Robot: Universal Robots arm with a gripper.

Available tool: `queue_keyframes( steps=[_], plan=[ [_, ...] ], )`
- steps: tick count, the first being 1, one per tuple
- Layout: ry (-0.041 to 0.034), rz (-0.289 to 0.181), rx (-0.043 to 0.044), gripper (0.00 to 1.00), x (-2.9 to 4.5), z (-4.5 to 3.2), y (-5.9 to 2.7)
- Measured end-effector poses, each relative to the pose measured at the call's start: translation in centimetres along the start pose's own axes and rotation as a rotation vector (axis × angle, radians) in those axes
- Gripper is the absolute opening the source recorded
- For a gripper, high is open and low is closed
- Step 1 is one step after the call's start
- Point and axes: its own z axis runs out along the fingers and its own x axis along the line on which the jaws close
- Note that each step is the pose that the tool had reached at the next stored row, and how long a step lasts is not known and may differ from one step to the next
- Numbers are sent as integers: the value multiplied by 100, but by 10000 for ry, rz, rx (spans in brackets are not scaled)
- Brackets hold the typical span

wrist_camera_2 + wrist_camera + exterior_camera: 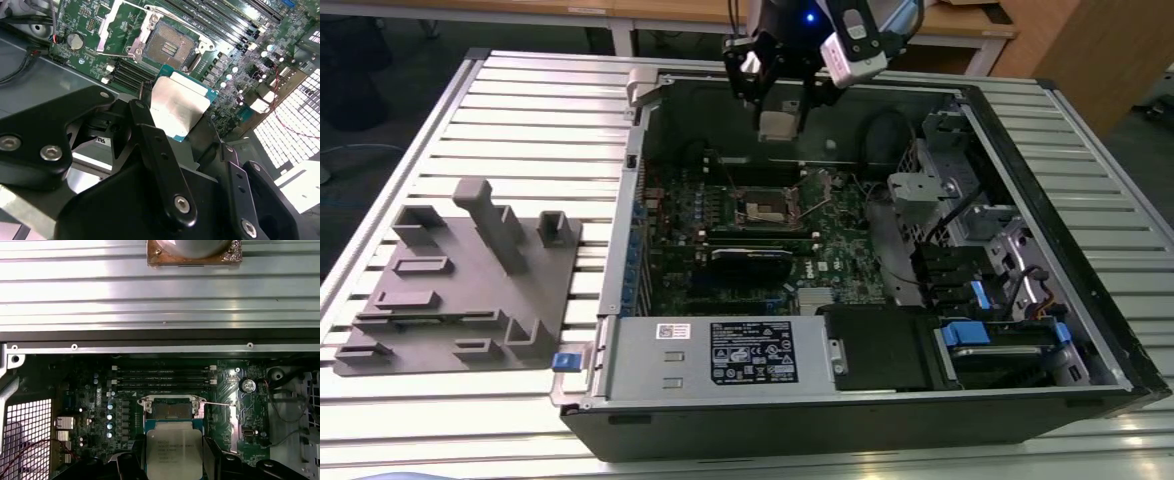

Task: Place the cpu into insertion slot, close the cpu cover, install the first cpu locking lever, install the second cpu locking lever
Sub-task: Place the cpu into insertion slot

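Slatted table, open computer case: the gripper clamps the cpu by its edges, hanging well above the insertion slot. Best play: square chip over socket, lower it flat, no tilt.

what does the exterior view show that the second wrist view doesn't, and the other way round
Exterior view, not second wrist: the grey fixture block and the labelled power supply. Second wrist view, not exterior: the white perforated grille. Both: the tool shut on the cpu, and the empty insertion slot.
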Motion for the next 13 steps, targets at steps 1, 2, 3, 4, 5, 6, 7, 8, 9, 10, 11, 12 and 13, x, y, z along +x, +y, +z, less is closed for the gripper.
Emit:
queue_keyframes(
  steps=[1, 2, 3, 4, 5, 6, 7, 8, 9, 10, 11, 12, 13],
  plan=[
    [-2, -1, -5, 54, 0, 12, -1],
    [-4, -1, -7, 54, -1, 24, -2],
    [-6, -1, -13, 54, -1, 38, -4],
    [-8, -2, -23, 54, -1, 52, -6],
    [-9, -7, -36, 54, -1, 64, -8],
    [-13, -17, -50, 54, -2, 74, -12],
    [-17, -30, -66, 54, -2, 81, -18],
    [-25, -44, -85, 54, -2, 90, -25],
    [-38, -53, -96, 54, -2, 96, -31],
    [-58, -63, -108, 54, -2, 103, -39],
    [-77, -74, -117, 54, -2, 110, -46],
    [-96, -84, -128, 54, -2, 117, -54],
    [-111, -94, -139, 54, -2, 123, -63]
  ],
)
